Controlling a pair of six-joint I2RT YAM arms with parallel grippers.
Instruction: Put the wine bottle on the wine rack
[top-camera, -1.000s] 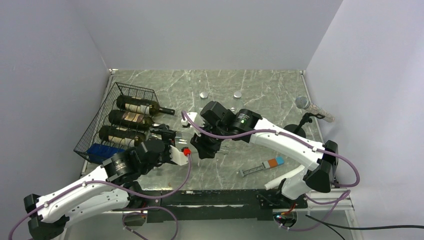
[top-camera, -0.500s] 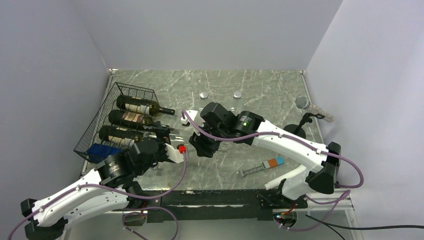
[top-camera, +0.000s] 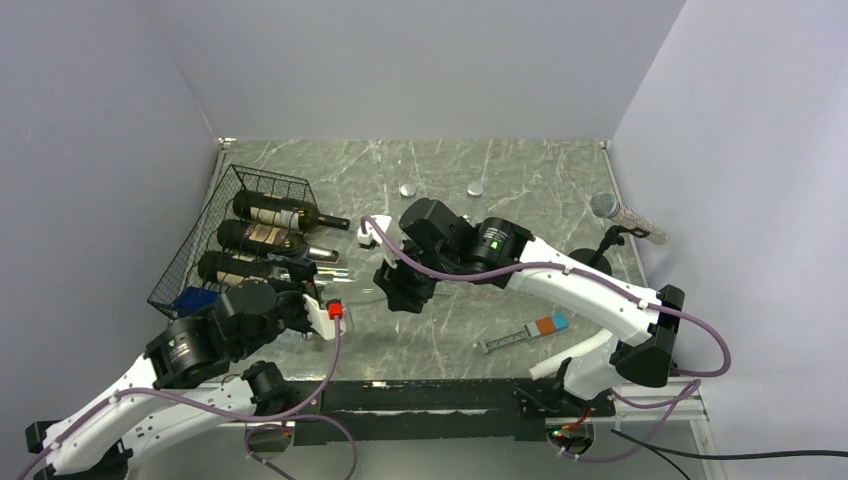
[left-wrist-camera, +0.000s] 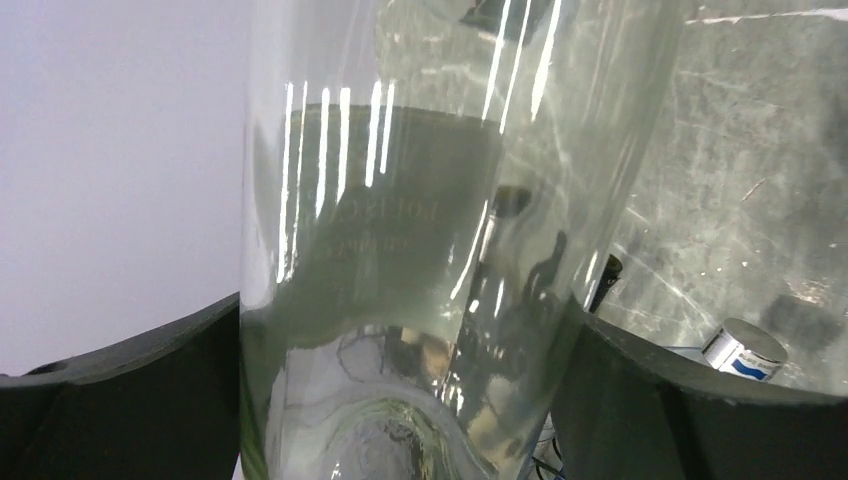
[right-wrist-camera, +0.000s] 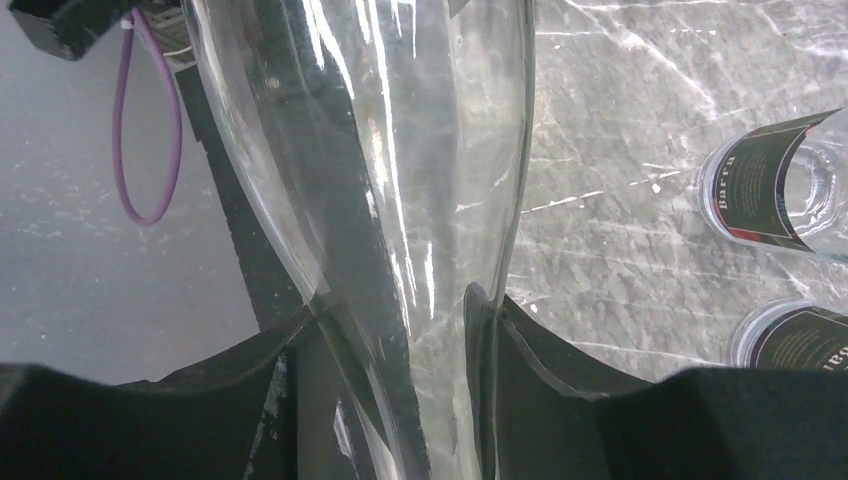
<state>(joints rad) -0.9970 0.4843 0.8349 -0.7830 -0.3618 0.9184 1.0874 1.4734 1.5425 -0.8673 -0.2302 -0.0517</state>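
Clear glass wine bottle (left-wrist-camera: 400, 250) was held by the right arm alone. It was not on the rack, sitting just right of the rack's near end and spanning the gap between the two grippers. Left gripper (top-camera: 305, 303) had its black fingers (left-wrist-camera: 130, 390) open on either side of the wide body, glass filling the space between them. Right gripper (top-camera: 397, 290) was pinching the narrower neck end, with a black fingertip (right-wrist-camera: 540, 350) tight against the glass on each side. The bottle was hard to make out from the top camera (transparent, mostly reflections), so whether it touched the table couldn't be told. The black wire wine rack with the lattice wall (top-camera: 195, 235) sat at the left edge of the grey marble table (top-camera: 520, 170), tilted up toward the wall. It carried three dark labelled bottles lying side by side — far (top-camera: 285, 213), middle (top-camera: 265, 238), near (top-camera: 240, 270) — necks pointing right. A blue object (top-camera: 195, 299) sat at the rack's near corner. Two small silver round caps (top-camera: 407, 189) lay near the table's far middle, well apart from both grippers. A grey-headed microphone (top-camera: 625, 213) stood at the right edge. A thin stick-like item with an orange and blue end (top-camera: 525, 335) lay near the right arm's base.
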